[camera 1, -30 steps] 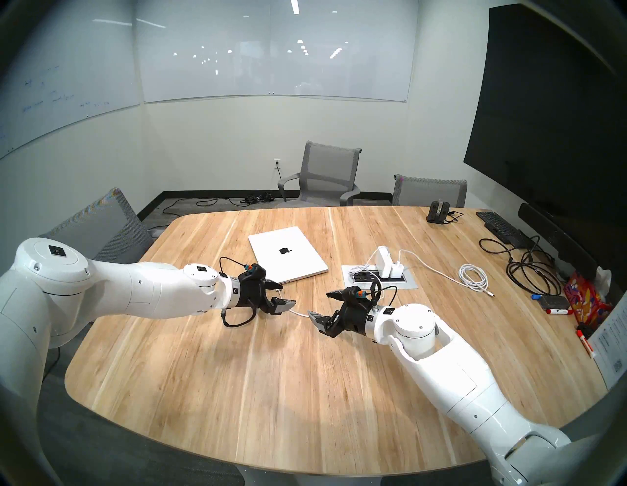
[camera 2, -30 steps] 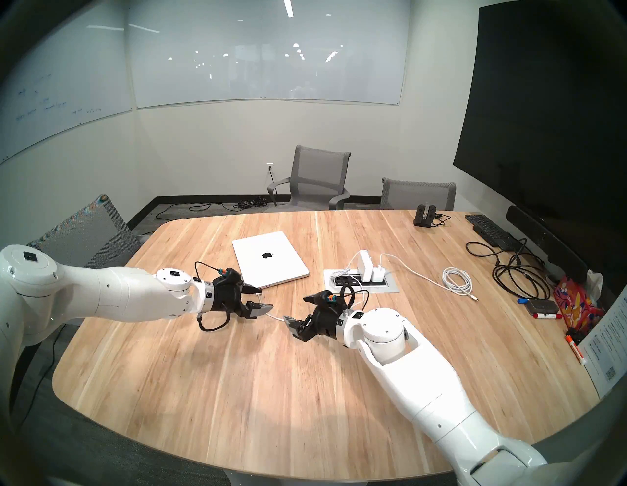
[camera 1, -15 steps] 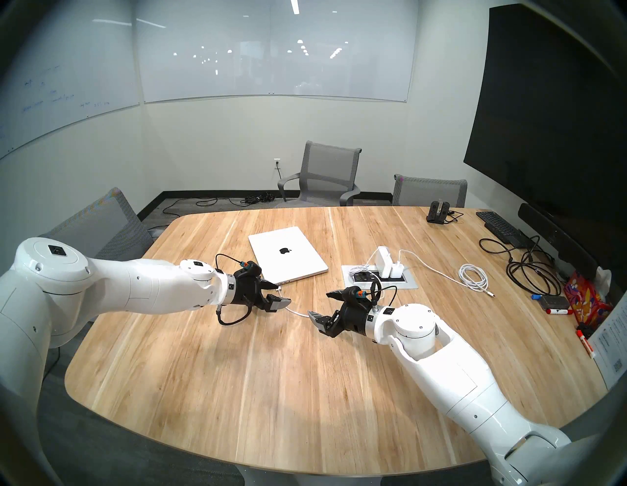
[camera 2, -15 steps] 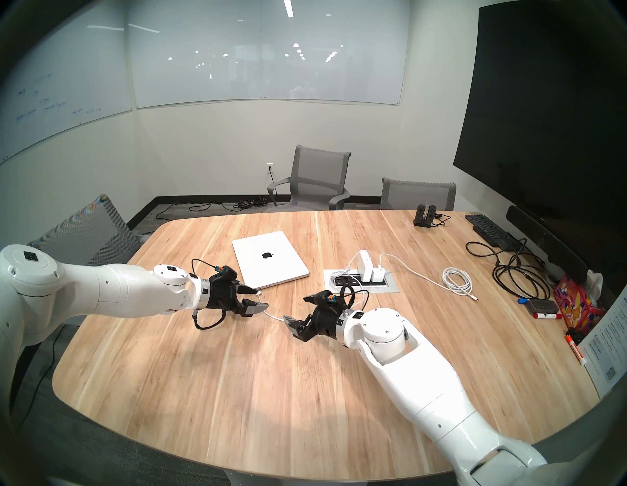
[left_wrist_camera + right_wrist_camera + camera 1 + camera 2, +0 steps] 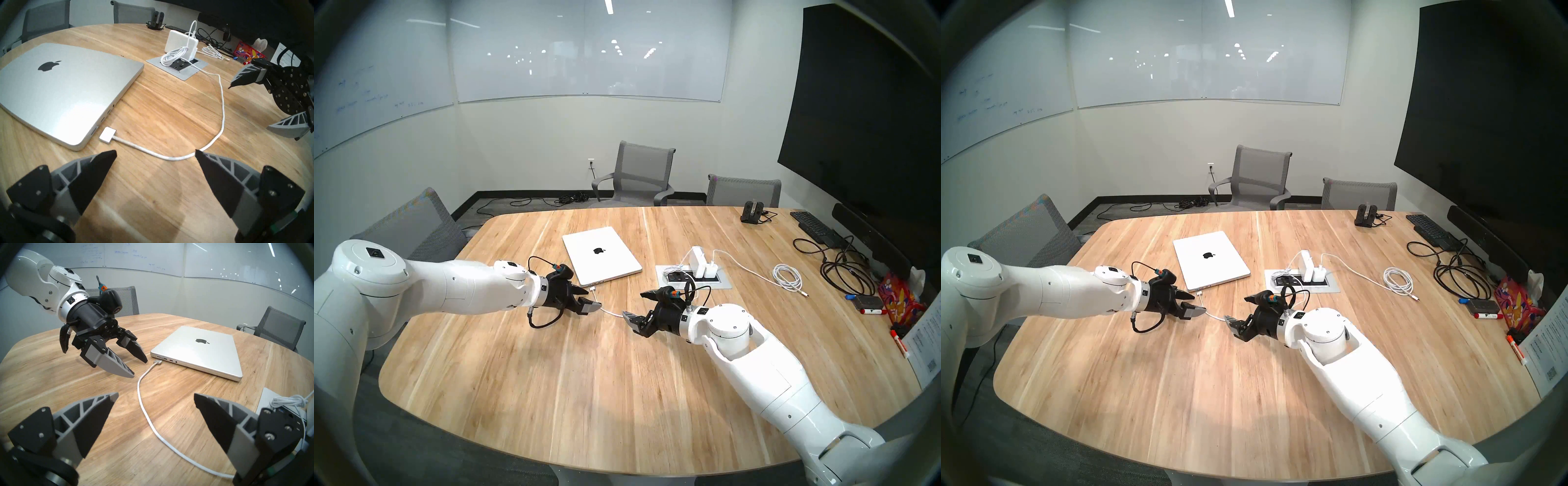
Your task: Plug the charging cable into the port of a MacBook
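Table [image 5: 153,105] — charging cable [image 5: 220,108] beside MacBook [image 5: 64,95] — unplugged.

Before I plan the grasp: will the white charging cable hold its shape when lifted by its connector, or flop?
The charging cable will probably flop: it lies slack in a loose curve on the table. Its flat connector looks rigid and light, so a nudge would likely slide it. It lies unplugged beside the MacBook, so dragging cord may well twist it off line.

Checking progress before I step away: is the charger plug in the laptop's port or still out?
Out. The plug lies flat on the table beside the laptop, a gap showing before the end port.
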Robot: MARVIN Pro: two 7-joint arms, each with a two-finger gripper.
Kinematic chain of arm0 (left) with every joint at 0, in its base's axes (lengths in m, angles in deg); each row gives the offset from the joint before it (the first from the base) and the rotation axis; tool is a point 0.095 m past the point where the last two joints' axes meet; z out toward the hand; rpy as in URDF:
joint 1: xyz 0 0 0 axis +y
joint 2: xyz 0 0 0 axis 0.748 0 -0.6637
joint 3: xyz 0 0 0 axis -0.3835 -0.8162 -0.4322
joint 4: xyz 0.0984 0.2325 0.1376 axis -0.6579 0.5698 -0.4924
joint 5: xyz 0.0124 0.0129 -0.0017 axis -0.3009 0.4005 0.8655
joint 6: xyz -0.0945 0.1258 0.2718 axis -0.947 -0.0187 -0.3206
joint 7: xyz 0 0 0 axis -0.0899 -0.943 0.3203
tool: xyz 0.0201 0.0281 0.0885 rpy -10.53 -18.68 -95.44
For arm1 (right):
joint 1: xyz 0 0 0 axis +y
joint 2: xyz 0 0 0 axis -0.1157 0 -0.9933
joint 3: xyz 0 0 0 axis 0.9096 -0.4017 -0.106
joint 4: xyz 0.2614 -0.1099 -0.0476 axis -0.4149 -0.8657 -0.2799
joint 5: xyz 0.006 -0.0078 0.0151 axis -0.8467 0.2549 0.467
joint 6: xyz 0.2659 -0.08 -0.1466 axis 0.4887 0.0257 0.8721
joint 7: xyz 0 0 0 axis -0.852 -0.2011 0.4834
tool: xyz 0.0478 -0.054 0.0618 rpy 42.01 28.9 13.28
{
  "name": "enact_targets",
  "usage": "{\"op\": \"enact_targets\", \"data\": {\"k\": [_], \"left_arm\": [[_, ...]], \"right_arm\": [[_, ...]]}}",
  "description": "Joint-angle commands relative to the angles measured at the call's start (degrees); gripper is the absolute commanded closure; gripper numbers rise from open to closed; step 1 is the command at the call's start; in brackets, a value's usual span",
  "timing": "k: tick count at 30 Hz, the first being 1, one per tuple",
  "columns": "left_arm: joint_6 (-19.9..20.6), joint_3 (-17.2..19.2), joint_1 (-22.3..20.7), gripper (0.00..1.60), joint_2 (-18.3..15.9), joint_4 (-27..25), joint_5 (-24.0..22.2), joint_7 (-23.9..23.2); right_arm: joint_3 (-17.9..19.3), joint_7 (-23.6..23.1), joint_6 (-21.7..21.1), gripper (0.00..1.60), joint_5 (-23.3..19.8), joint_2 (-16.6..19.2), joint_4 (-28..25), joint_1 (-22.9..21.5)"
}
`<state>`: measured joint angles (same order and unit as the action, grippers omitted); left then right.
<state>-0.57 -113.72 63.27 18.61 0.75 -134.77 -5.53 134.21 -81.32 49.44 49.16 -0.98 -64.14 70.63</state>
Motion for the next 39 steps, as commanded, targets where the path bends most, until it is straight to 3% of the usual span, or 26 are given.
{"op": "enact_targets", "data": {"k": [1,10,11,17,24,39], "left_arm": [[-1.6,0.4,-2.7,0.00,-3.6,-3.8,0.8,0.0],[-3.2,-1.3,-6.5,0.00,-10.0,-11.1,2.6,-0.8],[-2.9,-0.6,-6.6,0.00,-11.9,-13.1,3.5,-0.2],[-3.4,-4.1,-8.1,0.00,-14.5,-15.1,2.9,-0.2],[-3.1,-4.6,-10.6,0.00,-19.8,-20.6,5.0,1.1],[-1.7,-4.8,-12.3,0.00,-22.2,-24.1,6.7,3.7]], "right_arm": [[0.0,0.0,0.4,0.00,0.1,-0.2,-1.2,-0.5],[0.0,0.0,0.4,0.00,0.1,-0.2,-1.1,-0.6],[0.0,0.0,0.4,0.00,0.1,-0.2,-1.1,-0.6],[0.0,0.0,0.4,0.00,0.1,-0.2,-1.1,-0.6],[0.0,0.0,0.4,0.00,0.1,-0.2,-1.2,-0.6],[0.0,0.0,0.4,0.00,0.1,-0.2,-1.3,-0.5]]}}
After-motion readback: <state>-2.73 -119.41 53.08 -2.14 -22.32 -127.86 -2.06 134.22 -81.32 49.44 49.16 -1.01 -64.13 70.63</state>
